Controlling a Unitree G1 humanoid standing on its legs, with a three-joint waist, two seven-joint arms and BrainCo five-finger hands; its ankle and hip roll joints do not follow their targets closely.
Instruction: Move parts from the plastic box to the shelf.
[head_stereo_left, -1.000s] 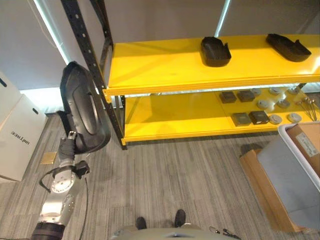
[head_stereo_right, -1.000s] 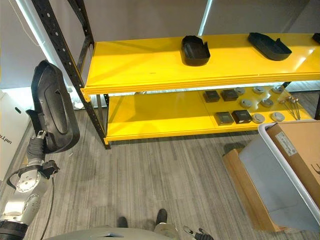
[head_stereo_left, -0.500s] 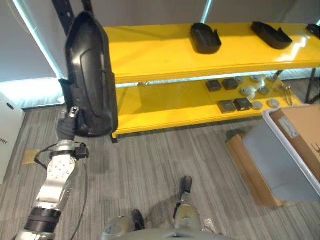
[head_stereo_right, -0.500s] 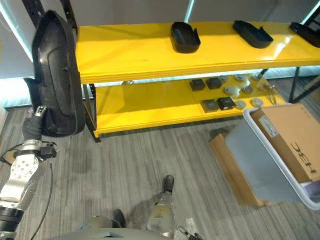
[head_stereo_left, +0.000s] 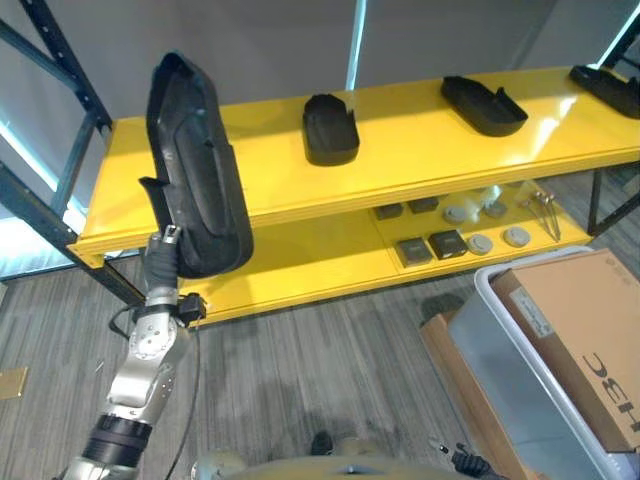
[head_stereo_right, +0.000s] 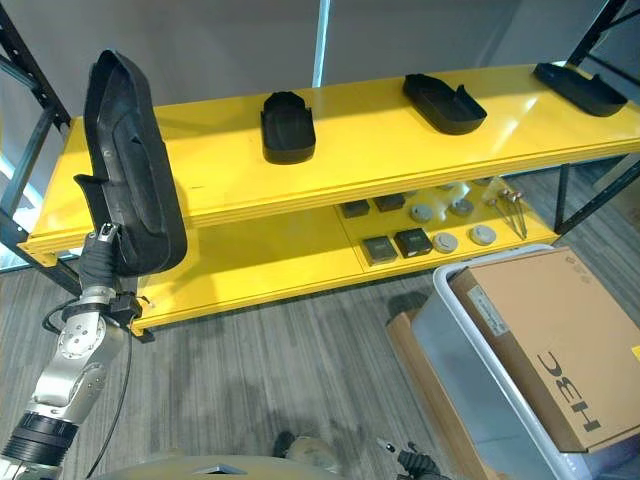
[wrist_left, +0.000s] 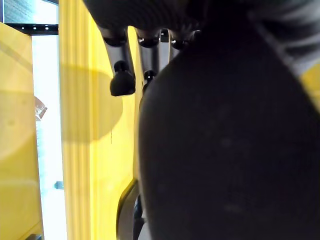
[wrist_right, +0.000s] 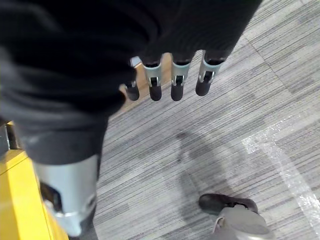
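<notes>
The left robot hand (head_stereo_right: 98, 270) grips the lower end of a long black part (head_stereo_left: 193, 180), holding it upright before the yellow shelf (head_stereo_left: 400, 160) (carry step, I judge). Next it needs laying on the top board. The right robot hand (wrist_right: 172, 82) hangs relaxed, empty.

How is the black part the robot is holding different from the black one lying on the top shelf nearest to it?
The held black part is long and stands upright in the left hand; the shelf part is shorter and lies flat on the upper yellow shelf. Both are black moulded shells.
</notes>
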